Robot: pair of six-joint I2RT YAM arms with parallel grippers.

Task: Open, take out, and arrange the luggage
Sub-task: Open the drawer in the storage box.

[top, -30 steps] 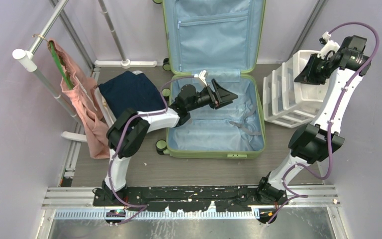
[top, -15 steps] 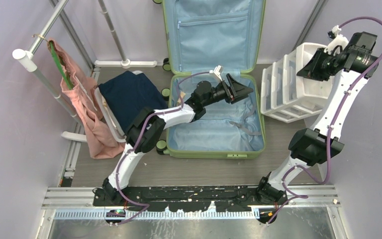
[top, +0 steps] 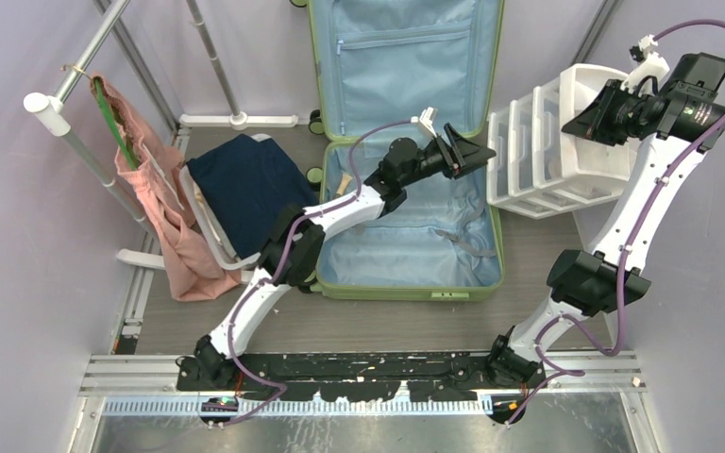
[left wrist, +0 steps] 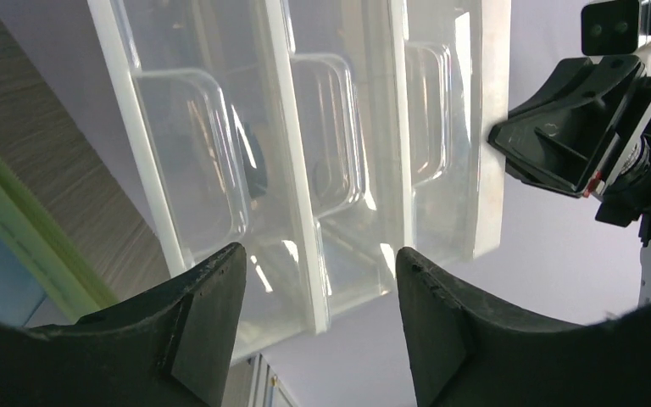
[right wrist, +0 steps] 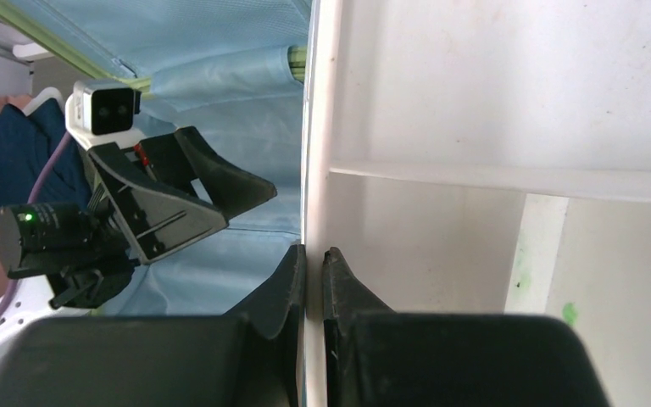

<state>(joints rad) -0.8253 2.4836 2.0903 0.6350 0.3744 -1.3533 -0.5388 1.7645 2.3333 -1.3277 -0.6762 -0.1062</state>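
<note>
The light-green luggage point(top: 491, 241) lies open on the floor, its lid leaning against the back wall, its pale blue lining bare. My left gripper point(top: 477, 151) is open and empty, held above the case's right rim and facing the white plastic drawer unit point(top: 529, 151). In the left wrist view the unit's clear drawers point(left wrist: 322, 153) fill the space between my fingers point(left wrist: 212, 314). My right gripper point(top: 585, 121) is shut on the unit's top edge; in the right wrist view its fingertips point(right wrist: 292, 280) clamp the thin white wall point(right wrist: 315, 170).
A dark blue garment point(top: 245, 179) lies on a white rack left of the case. A pink garment point(top: 165, 203) hangs from a clothes rail point(top: 85, 85) at far left. Purple walls close in on both sides.
My right gripper has lifted and tipped the drawer unit further onto its side, its lower end toward the back left. My left arm has stretched right across the suitcase toward the unit.
</note>
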